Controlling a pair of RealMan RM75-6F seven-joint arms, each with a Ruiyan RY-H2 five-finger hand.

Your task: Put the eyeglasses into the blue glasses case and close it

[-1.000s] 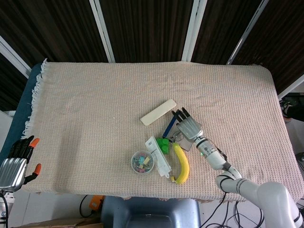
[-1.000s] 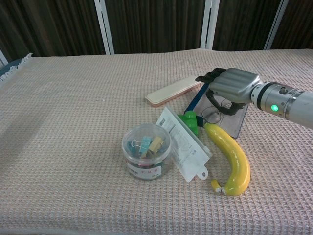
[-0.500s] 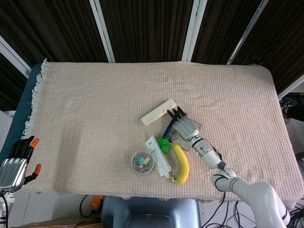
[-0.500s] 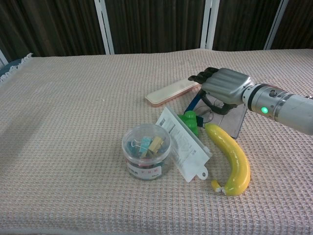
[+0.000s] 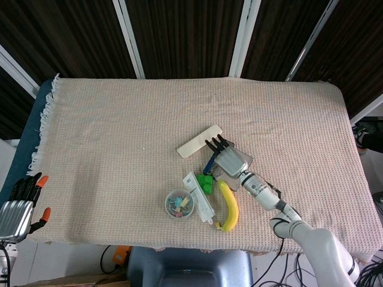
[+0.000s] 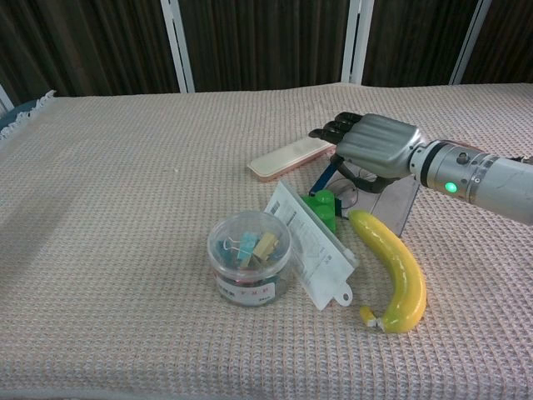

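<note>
The right robot hand [image 6: 371, 143] hovers palm-down over the open blue glasses case [image 6: 398, 204], which lies on the worktop [image 5: 119, 131] between a cream flat box [image 6: 293, 157] and a banana [image 6: 393, 268]. The robot hand's dark fingertips [image 6: 326, 132] reach out past the case's upright blue edge toward the cream box. The eyeglasses [image 6: 348, 193] sit just beneath the palm, at the case; only a thin loop of frame shows under the robot hand. Its fingers lie nearly straight and close together, and I cannot tell whether anything is gripped underneath.

The left robot hand [image 5: 17, 209] hangs off the near left corner of the worktop, well apart from everything, fingers spread and holding nothing.

Counting what lies there: one glasses case, one pair of eyeglasses, one cream box, one banana, one green block [image 6: 321, 206], one white packet [image 6: 313, 245] leaning against it, and one round clear tub [image 6: 248, 257] of binder clips.
</note>
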